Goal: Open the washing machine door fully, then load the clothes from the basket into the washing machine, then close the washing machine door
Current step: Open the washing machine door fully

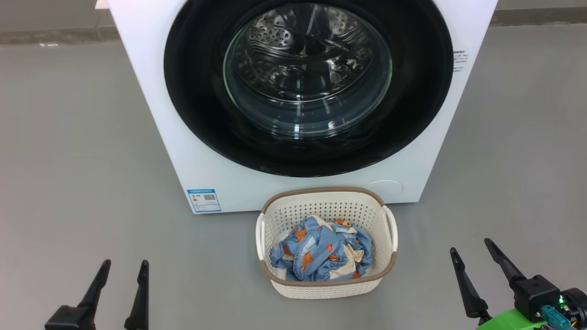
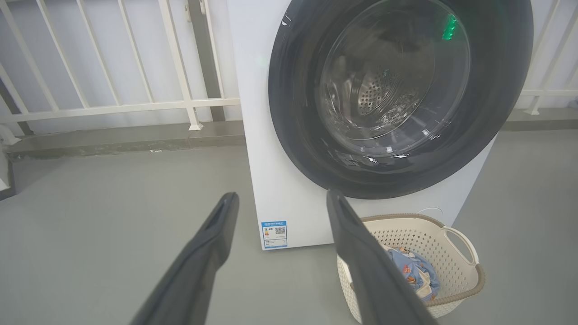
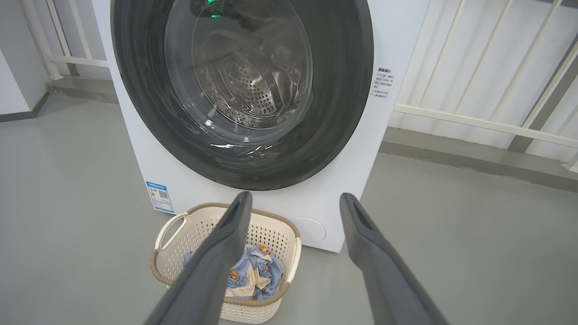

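The white washing machine (image 1: 151,105) stands ahead with its round black-rimmed door (image 1: 192,105) shut flat against the front; the steel drum shows through the glass bowl. On the floor right before it sits the cream basket (image 1: 326,288) holding the light blue clothes (image 1: 321,250) with orange prints. My left gripper (image 1: 126,265) hangs open at the lower left, well left of the basket. To the basket's right, at the lower right, my right gripper (image 1: 470,245) is open too. Both wrist views look at the door (image 2: 298,135) (image 3: 343,104) and the basket (image 2: 460,282) (image 3: 198,234) between spread, empty fingers.
Grey floor (image 1: 69,160) runs to both sides of the machine. A white railing (image 2: 113,106) (image 3: 487,122) on a low concrete kerb stands behind it. A blue label (image 1: 204,200) marks the machine's lower left front.
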You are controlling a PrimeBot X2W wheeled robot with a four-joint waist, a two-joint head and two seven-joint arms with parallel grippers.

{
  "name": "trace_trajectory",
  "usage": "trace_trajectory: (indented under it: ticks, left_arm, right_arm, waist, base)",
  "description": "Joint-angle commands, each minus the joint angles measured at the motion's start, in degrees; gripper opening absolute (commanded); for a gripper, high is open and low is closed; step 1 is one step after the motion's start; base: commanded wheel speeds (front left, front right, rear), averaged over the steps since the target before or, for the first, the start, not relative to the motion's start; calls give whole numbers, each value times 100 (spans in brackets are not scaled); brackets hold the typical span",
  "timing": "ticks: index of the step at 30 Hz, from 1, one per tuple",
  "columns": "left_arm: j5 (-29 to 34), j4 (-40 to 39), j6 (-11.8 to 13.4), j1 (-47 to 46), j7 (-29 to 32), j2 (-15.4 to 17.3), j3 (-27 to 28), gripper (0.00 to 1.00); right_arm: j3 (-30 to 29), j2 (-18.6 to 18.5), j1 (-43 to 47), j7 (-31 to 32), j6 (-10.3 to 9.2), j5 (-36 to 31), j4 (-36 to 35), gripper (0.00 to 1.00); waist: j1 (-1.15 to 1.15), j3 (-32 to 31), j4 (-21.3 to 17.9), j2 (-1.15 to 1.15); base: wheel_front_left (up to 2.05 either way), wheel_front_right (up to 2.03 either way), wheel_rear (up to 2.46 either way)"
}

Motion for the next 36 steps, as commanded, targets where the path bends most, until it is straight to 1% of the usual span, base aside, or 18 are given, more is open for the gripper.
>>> trace_trajectory:
  ticks: [1,6,15,22,28,36]
  left_arm:
    - [-40,-120,-9,-266,-38,93,198,100]
    - [-58,-139,-9,-266,-38,95,213,100]
    - [-90,-171,-9,-301,-38,98,210,100]
    - [-231,-210,-9,-348,-38,48,270,100]
    - [-250,-206,-9,-346,-38,40,249,100]
    - [-260,-147,-9,-327,-38,59,202,100]
  right_arm:
    - [139,-60,-74,-70,10,-14,-126,100]
    - [142,-53,-78,-70,10,-5,-116,100]
    - [148,-43,-101,-70,10,5,-120,100]
    - [152,-16,-100,-70,10,5,-118,100]
    - [171,-14,-129,-70,10,22,-109,100]
    - [247,-15,-139,-70,10,34,-79,100]
  waist:
    - [0,-2,-4,0]
    - [0,0,-31,0]
    - [0,71,-73,0]
    - [0,122,-84,0]
    - [0,139,-100,0]
    - [0,131,-130,0]
  base:
    - [69,69,-138]
    - [93,93,-185]
    - [122,122,-245]
    - [99,99,-198]
    - [48,48,-96]
    - [5,5,-9]
